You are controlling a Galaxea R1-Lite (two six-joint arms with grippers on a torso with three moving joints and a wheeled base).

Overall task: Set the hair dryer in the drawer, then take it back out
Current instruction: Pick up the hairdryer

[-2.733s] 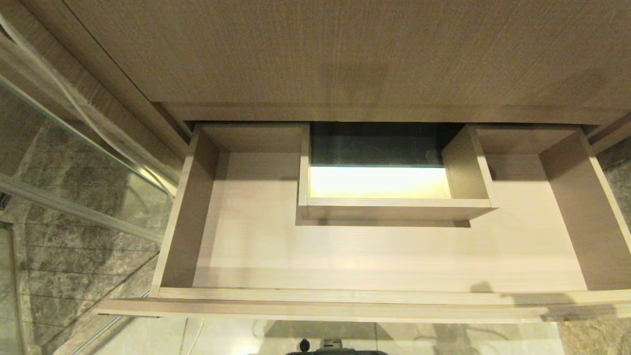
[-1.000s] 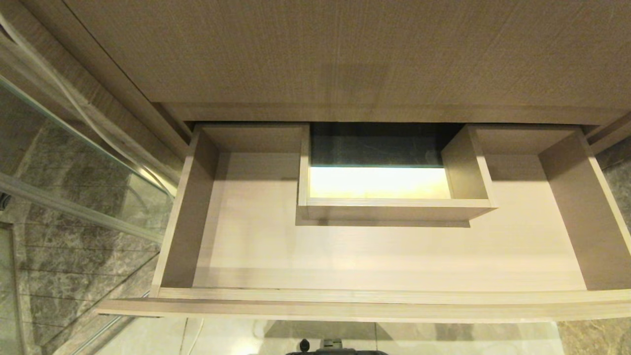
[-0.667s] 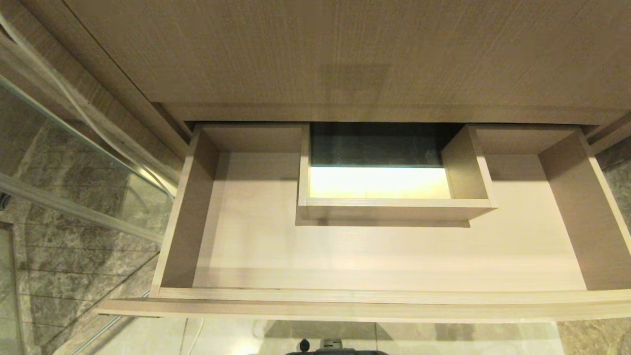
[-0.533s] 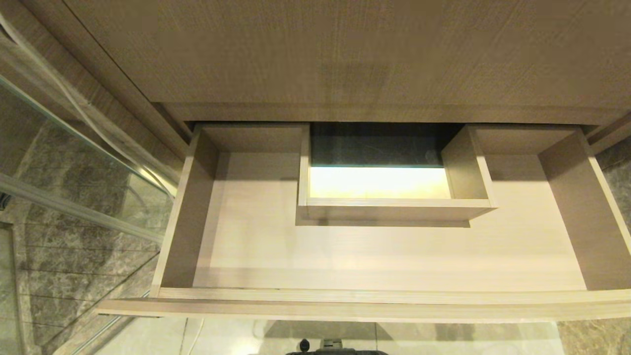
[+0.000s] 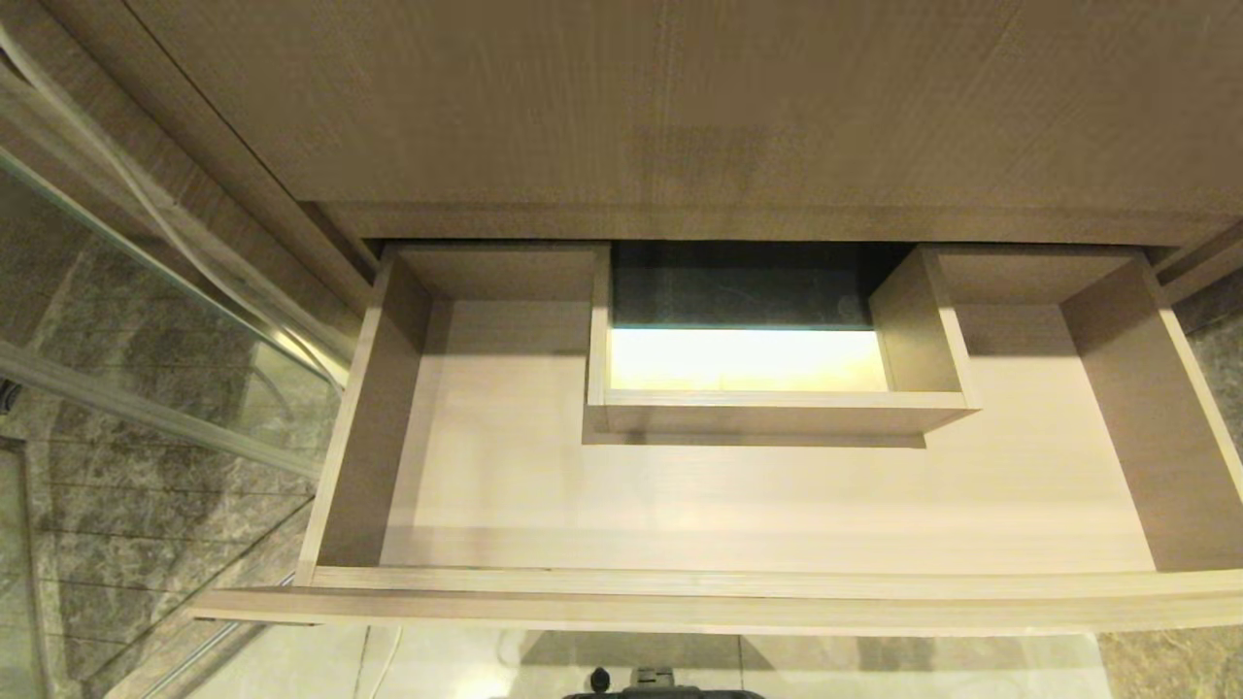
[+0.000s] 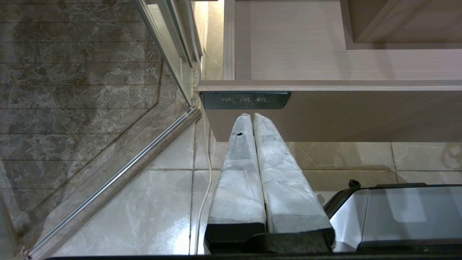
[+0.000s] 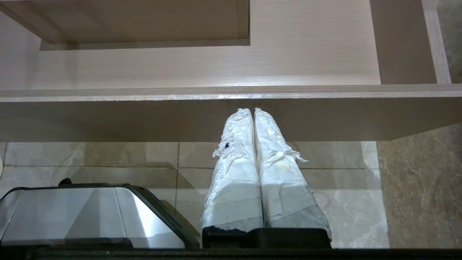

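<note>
The light wood-grain drawer point(image 5: 738, 505) stands pulled out below the counter, and its U-shaped inside holds nothing. Its flat front point(image 6: 343, 115) carries a small dark label point(image 6: 245, 100). The hair dryer is out of view. Neither arm shows in the head view. My left gripper point(image 6: 251, 115) hangs shut just in front of the drawer front, below the label, with nothing between its white-wrapped fingers. My right gripper point(image 7: 252, 110) is shut too, before the drawer front point(image 7: 144, 119) further right, and holds nothing.
A central rectangular cutout point(image 5: 748, 335) with raised walls divides the drawer's back. A glass shower partition with a metal rail point(image 5: 146, 408) stands at the left. A thin white cord point(image 6: 204, 187) runs down the tiled floor. My base's silver and black cover point(image 7: 90, 213) sits below the drawer.
A shadow at the drawer front's right end, seen in the oldest frame, has gone. The drawer has not moved.
</note>
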